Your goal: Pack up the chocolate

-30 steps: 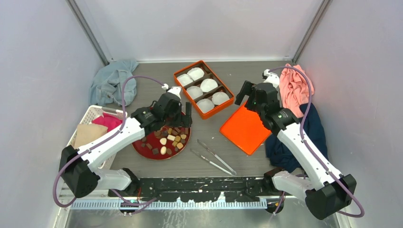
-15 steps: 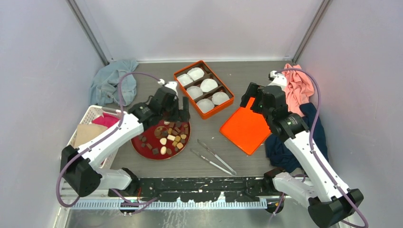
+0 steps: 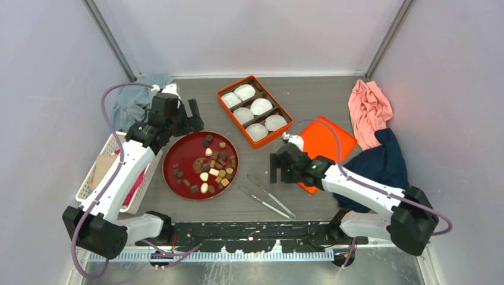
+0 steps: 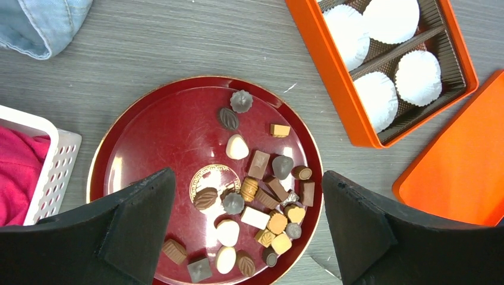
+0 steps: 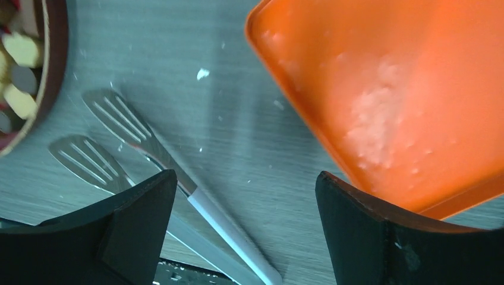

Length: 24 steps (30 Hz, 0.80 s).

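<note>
The chocolate (image 3: 214,169) is a pile of small dark, tan and cream pieces on the right half of a round red plate (image 3: 175,155). In the left wrist view the chocolate (image 4: 261,202) lies on the plate (image 4: 160,136) below my left gripper (image 4: 246,225). My left gripper (image 3: 189,119) is open and empty, raised above the plate's far left edge. An orange box (image 3: 282,132) holds several white paper cups (image 3: 260,107). My right gripper (image 3: 278,171) is open and empty, low over the table between metal tongs (image 5: 148,154) and the flat orange lid (image 5: 404,89).
The tongs (image 3: 267,195) lie right of the plate near the front edge. A white basket (image 3: 100,155) with pink cloth stands at the left. A blue cloth (image 3: 139,101) lies at the back left. Pink (image 3: 369,110) and navy (image 3: 389,163) cloths lie at the right.
My left gripper has risen higher and moved back and left. My right arm has swung from the back right down to the front, beside the tongs.
</note>
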Tool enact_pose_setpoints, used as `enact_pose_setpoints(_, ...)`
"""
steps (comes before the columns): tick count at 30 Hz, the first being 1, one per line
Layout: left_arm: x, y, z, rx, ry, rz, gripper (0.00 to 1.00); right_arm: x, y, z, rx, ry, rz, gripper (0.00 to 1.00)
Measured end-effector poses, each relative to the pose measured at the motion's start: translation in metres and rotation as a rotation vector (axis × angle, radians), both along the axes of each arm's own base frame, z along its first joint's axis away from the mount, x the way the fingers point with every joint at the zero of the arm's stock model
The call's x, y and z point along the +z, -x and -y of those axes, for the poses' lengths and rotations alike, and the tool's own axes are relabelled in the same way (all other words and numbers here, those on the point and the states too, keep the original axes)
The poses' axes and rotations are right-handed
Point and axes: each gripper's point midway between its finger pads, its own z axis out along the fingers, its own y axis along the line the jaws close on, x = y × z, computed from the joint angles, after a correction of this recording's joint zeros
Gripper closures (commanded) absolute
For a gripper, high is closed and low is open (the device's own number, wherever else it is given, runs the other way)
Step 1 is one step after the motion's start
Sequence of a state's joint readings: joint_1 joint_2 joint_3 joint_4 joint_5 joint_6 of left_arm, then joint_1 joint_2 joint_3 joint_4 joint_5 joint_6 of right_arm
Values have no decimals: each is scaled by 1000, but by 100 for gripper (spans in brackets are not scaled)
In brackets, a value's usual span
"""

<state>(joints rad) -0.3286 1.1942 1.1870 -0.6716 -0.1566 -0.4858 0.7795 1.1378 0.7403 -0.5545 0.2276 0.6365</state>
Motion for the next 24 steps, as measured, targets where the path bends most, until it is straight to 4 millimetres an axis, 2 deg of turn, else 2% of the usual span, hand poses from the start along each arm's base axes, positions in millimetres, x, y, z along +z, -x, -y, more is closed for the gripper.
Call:
enact_pose_setpoints(4,1,2,0,1,5,6,9,-21,23,-18,87,71,-29,16)
enact_pose_setpoints(7,-1,3,2,-5,13,-3,9,-30,33,-29,142,110,-27,27)
enact_pose_setpoints(13,-4,5,6,-21,28,-16,9,-41,34,-38,164,140,-14,36)
enact_pose_setpoints(20,-11,5,9,-34,33,-38,9,-50,44,-51,207,140,-11,41)
enact_pose_setpoints(24,-18,4,12,-40,37,-57,10,-57,54,-54,229,149,-19,51)
